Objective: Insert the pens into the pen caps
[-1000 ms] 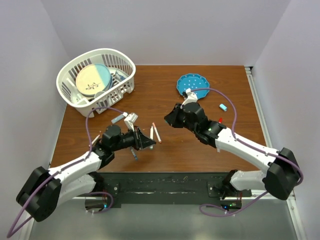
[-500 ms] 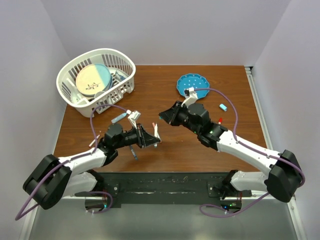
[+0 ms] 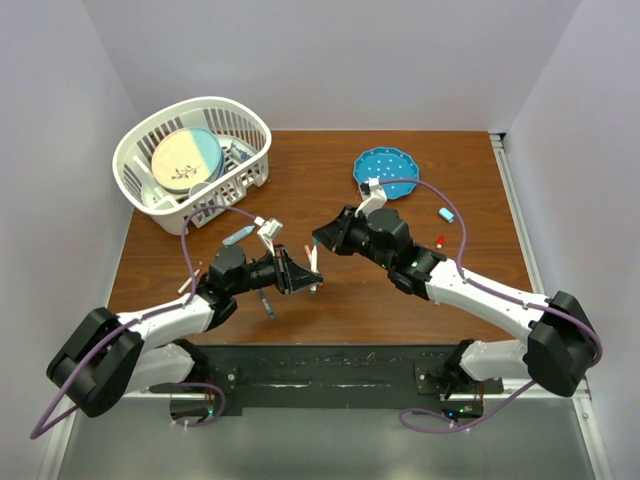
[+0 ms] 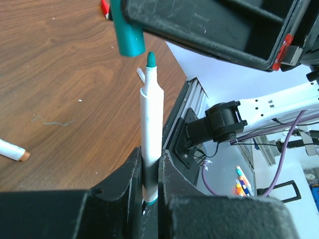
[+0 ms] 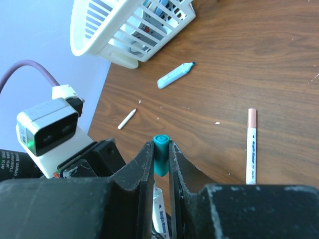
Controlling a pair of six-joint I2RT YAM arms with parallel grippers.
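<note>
The left tool (image 4: 150, 160) is clenched on a white pen (image 4: 151, 114) with a teal tip. The pen stands straight up between the two fingers, with its tip on top. The right tool (image 5: 160, 155) is clenched on a small teal pen cap (image 5: 161, 147). Seen from the left wrist, the cap hangs just above the pen tip and a bit to its left. The cap and the tip are very close but do not touch. From above, the two tools face each other over the middle of the brown counter (image 3: 400, 290).

A thick light blue pen (image 5: 175, 74) lies on the counter near the white basket (image 3: 250, 125). A pen with a pink end (image 5: 251, 147) lies flat on the wood too. Far off on the right side, a light blue cap (image 3: 447, 214) and a red cap (image 3: 440, 240) lie near each other, not far from a blue plate (image 3: 385, 165)
</note>
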